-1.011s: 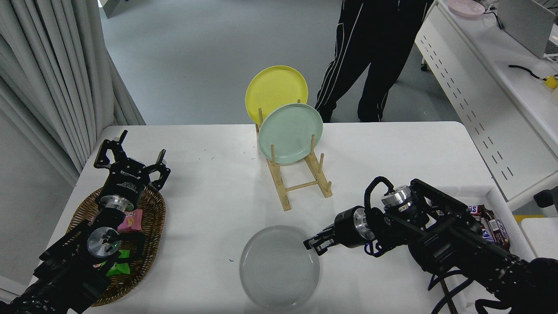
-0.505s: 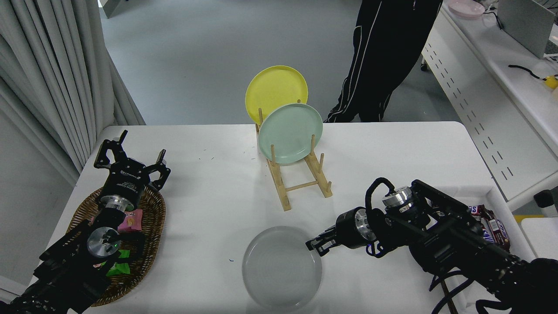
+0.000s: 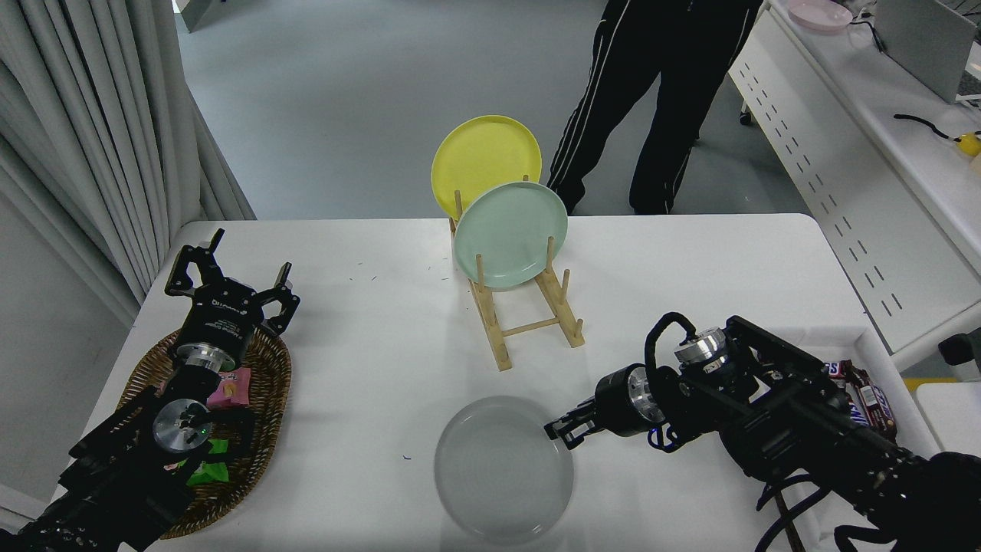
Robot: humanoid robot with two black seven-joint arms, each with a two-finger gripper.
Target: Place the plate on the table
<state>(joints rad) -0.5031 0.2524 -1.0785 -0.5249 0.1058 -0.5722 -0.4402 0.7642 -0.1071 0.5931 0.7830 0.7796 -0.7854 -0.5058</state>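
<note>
The light grey plate (image 3: 503, 469) lies flat and low at the front middle of the white table (image 3: 368, 345). My right gripper (image 3: 558, 431) reaches in from the right and is shut on the plate's right rim. I cannot tell whether the plate rests on the table or hangs just above it. My left gripper (image 3: 230, 272) is parked at the lower left above a wicker basket, open and empty.
A wooden rack (image 3: 529, 326) behind the grey plate holds a mint green plate (image 3: 510, 234) and a yellow plate (image 3: 483, 157). The wicker basket (image 3: 280, 368) holds snacks. Chocolate bars (image 3: 866, 395) lie at the right. A person (image 3: 651, 100) stands beyond the far edge.
My right gripper has drawn back slightly to the right, and the grey plate has shifted right with it. The person's legs have moved. The left arm has not moved.
</note>
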